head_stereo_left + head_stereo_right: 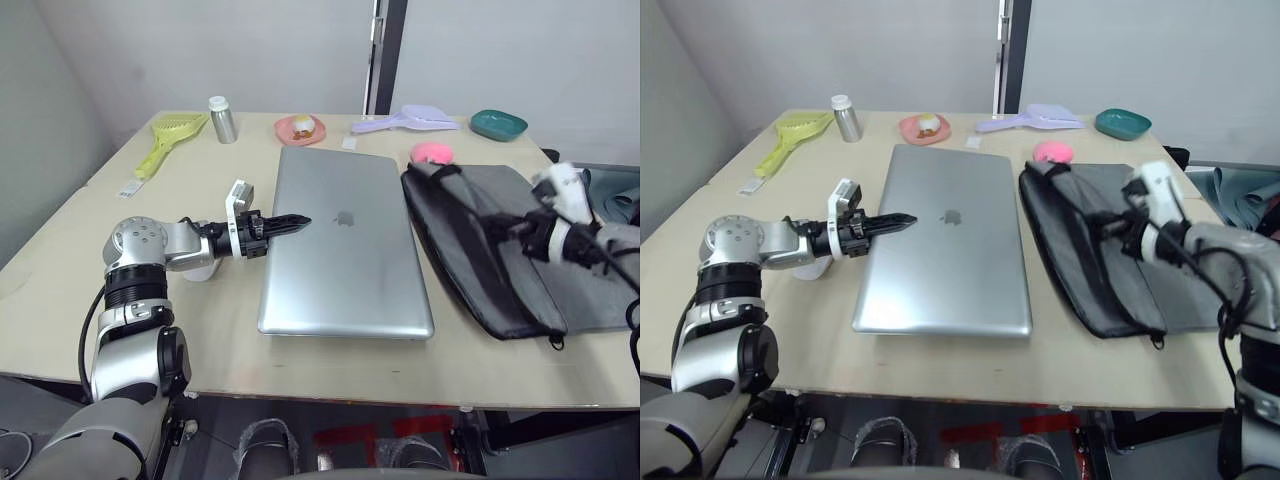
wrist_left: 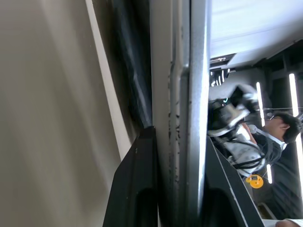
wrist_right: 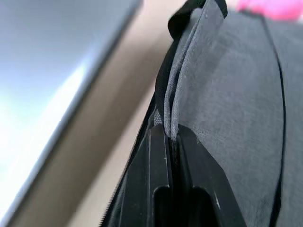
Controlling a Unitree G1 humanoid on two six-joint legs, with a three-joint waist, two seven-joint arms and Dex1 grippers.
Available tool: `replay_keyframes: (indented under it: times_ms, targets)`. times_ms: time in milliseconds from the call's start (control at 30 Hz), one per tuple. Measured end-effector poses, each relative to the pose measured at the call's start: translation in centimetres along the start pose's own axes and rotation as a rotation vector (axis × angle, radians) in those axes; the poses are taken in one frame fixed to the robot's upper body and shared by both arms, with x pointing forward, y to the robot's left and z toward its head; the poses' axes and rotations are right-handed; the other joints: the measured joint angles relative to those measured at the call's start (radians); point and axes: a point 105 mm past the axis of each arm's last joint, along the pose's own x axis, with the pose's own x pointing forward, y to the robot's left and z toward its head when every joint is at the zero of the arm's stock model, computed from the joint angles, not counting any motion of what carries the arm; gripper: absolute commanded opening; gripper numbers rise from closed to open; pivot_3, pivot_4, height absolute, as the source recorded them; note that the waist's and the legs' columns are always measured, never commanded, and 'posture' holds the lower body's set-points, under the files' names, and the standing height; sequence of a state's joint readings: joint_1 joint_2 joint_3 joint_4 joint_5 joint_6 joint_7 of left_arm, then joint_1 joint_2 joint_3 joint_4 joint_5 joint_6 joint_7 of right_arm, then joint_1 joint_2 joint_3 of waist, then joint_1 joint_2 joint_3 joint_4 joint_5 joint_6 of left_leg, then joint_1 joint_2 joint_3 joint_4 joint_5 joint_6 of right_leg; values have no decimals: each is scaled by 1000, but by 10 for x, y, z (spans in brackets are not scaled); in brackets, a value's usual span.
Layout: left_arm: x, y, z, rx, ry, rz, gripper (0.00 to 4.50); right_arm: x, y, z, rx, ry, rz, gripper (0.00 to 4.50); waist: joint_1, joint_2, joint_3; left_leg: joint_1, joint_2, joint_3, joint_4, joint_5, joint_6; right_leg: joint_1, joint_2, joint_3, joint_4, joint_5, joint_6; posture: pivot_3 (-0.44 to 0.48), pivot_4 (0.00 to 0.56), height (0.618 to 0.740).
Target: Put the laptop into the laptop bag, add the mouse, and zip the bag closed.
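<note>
1. Laptop (image 1: 345, 245): closed, held up by the left gripper over the middle of a pale wooden table (image 1: 70, 240), lid up, just left of the laptop bag (image 1: 490, 245).
2. Left gripper (image 1: 292, 222): reaches in from the left edge of the laptop. The left wrist view shows one black finger on each face of the laptop's edge, clamped on it.
3. Right gripper (image 3: 173, 137): fingers pressed together on the grey fabric edge of the bag's upper flap, holding it up from the lower layer.
4. Bag mouth: the black-edged side facing the laptop stands open.
5. Far side of table: yellow-green scoop (image 1: 170, 135), small silver bottle (image 1: 222, 120), pink dish (image 1: 300, 128), lilac scoop (image 1: 408, 120), teal bowl (image 1: 498, 124), pink plush toy (image 1: 432, 152) touching the bag's far corner.
6. Room: plain white walls behind the table, a dark vertical post (image 1: 388, 55) between them.
</note>
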State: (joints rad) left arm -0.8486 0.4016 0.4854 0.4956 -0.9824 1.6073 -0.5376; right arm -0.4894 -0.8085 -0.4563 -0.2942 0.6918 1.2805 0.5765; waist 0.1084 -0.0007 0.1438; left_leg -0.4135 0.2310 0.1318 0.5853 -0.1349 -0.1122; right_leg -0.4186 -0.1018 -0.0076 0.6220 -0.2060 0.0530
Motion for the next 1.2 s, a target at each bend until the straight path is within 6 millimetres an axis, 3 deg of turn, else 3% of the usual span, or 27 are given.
replay_keyframes:
  times_ms: [100,300,467,900,1200]
  targets:
    - [1,2,2,-21,-25,-2,313,-3,1,9,9,-27,0,29,2,0,0,-1,0,-1,0,0,0,0,0,0,0,0,0,0,150,740]
    - [15,9,2,-97,-48,9,313,-4,4,6,36,-21,5,29,13,0,0,-1,0,-1,0,0,0,0,0,0,-1,0,0,0,150,740]
    - [21,-1,8,-108,-62,-25,313,1,9,-3,46,-7,11,29,16,0,0,-1,0,-1,0,0,0,0,0,-1,-1,0,1,0,150,740]
    - [42,7,-8,-196,-3,-15,313,10,13,-8,49,8,13,29,18,0,0,-2,0,-1,1,0,0,0,0,-2,-1,2,3,0,150,740]
    - [67,13,-17,-240,-12,-4,313,15,40,-4,25,-28,68,29,18,0,0,-2,0,-1,0,0,-1,0,0,-2,-2,3,5,0,150,740]
